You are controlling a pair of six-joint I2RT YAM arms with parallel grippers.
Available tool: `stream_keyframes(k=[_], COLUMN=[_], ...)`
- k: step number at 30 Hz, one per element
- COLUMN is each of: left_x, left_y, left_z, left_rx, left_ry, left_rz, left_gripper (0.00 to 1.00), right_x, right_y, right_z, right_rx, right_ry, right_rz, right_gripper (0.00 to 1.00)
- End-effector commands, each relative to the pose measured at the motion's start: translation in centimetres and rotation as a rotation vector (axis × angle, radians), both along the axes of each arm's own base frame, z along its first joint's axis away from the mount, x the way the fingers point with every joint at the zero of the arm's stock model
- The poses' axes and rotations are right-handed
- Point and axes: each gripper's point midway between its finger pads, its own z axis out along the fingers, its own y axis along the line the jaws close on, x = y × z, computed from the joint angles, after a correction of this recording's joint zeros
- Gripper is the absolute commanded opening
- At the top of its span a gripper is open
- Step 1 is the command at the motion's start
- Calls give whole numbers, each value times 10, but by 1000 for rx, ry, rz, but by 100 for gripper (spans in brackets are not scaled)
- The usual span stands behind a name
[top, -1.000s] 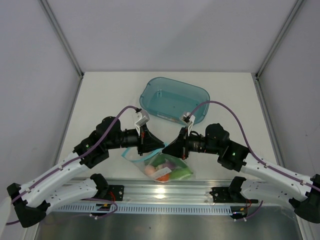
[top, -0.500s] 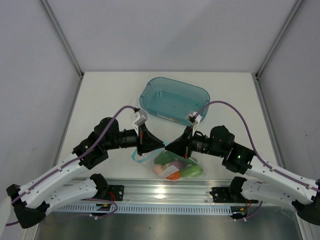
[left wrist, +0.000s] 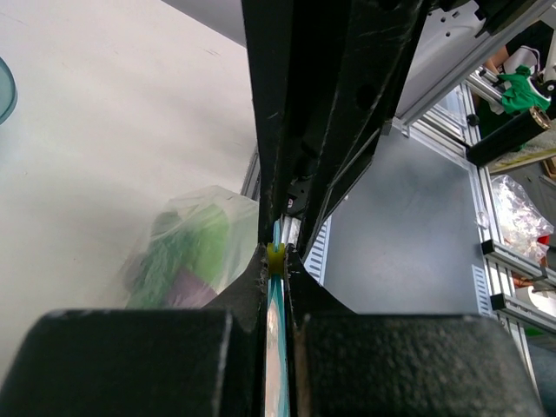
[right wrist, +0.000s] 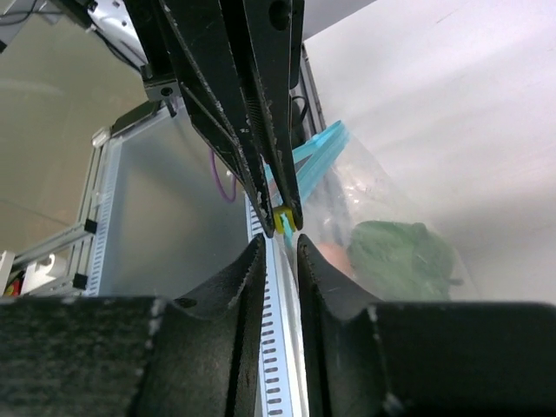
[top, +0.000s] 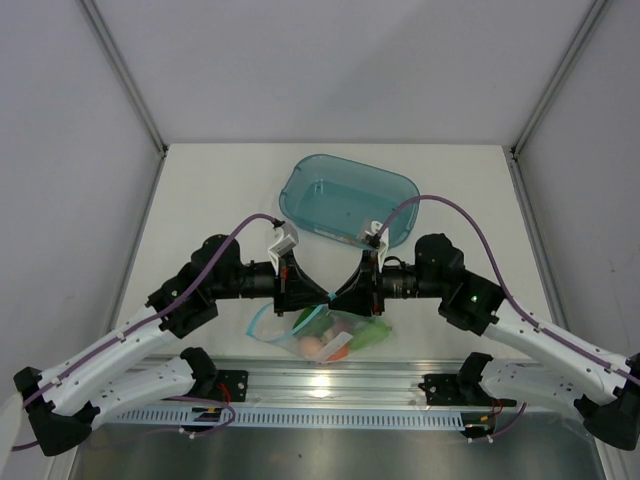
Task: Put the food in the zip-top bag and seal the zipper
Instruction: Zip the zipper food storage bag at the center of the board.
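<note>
The zip-top bag (top: 285, 328) hangs clear and crinkly below where my two grippers meet, near the table's front edge. Inside it lies the food (top: 322, 346): an orange piece, a beige egg and green ones; green and purple show in the left wrist view (left wrist: 193, 256). My left gripper (top: 318, 293) (left wrist: 275, 248) is shut on the teal zipper (left wrist: 277, 347), its tips at a small yellow slider (left wrist: 275, 259). My right gripper (top: 345, 295) (right wrist: 279, 241) faces it tip to tip, open, with the rail showing through its gap. The slider (right wrist: 283, 221) sits just beyond the right fingertips.
A rigid teal tub (top: 350, 200) stands on the white table behind the grippers. The aluminium rail (top: 330, 385) with both arm bases runs along the near edge, right under the hanging bag. Grey walls close in the left and right sides.
My right gripper has opened and let go of the bag's mouth. The bag has swung back to the left and now hangs from the left gripper alone.
</note>
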Motion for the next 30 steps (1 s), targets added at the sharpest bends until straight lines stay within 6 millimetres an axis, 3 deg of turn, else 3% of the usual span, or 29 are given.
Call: stream_keyframes(k=[1,6,8,15,17,22,27,30], left_x=[-7,-9,-9,-7,-3,2,11,14], left_y=[-1,-1,-2,-3,-3,-2,0,2], left_z=[13,16,16,11,3,-9,-17,-22], left_rx=[-36,-41,-42,-17,9,46,75,97], left_ry=[-8,-10,-10,0,7,17,16,15], left_rz=[-34,-41,-43,-43,-26,0,52,70], left_gripper=[0,0,1,1,1,0,1,0], right_x=[-8,-6,-3,14,21,30,43,48], right_y=[5,9,11,14,14,7,-7,-11], right_z=[11,3,2,10,32,53,56,46], right_rx=[15,-9,-12,33,136,244,322,341], right_ry=[-36,-24,-27,0,-1,90,175,247], right_rz=[95,104,100,-37,-127,-265,-393,-443], right_gripper=[22,14,0,0,0,0,0,0])
